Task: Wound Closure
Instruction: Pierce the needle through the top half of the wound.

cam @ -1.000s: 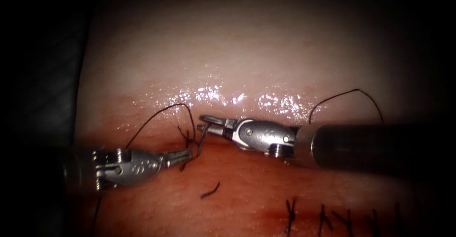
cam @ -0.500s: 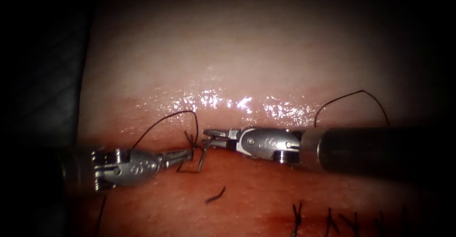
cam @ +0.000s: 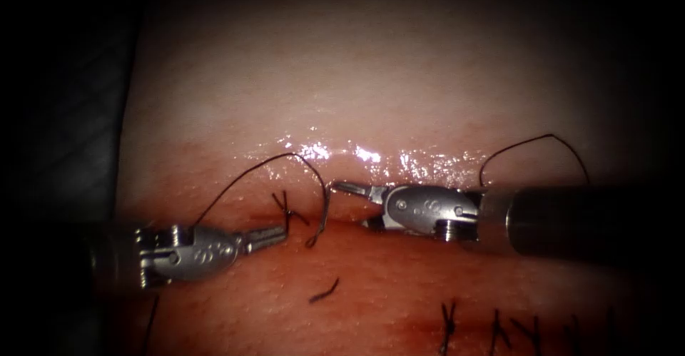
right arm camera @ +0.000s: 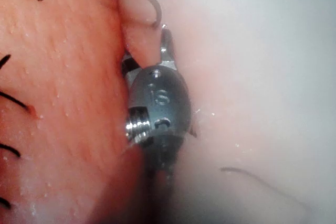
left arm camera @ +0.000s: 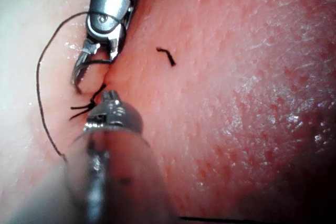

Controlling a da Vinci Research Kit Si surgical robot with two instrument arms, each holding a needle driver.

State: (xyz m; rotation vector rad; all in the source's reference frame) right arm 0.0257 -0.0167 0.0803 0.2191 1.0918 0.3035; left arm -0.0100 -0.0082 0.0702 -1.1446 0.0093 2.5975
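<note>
Endoscope view, nearest me first: finished stitches (cam: pixel 492 327) sit at 5 o'clock and 1 loose cut end of thread (cam: pixel 323 291) lies at 6. Further in, at 8 o'clock, the left tool (cam: pixel 270 236) has its jaws closed together just beside the knot (cam: pixel 287 210); I can't make out anything pinched in them. Just left of centre the needle (cam: pixel 325 210) curves across the cut (cam: pixel 342 220). I can't tell if its lower tip is in the tissue (cam: pixel 357 78). The right tool (cam: pixel 347 187) comes in from 3 o'clock and is wide open beside the needle's upper end, where the thread (cam: pixel 242 178) arcs off toward 9. I judge the needle stiff, light and slippery, likely to swivel. I'd grip its body, clear of the tip. The thread looks limp.
</note>
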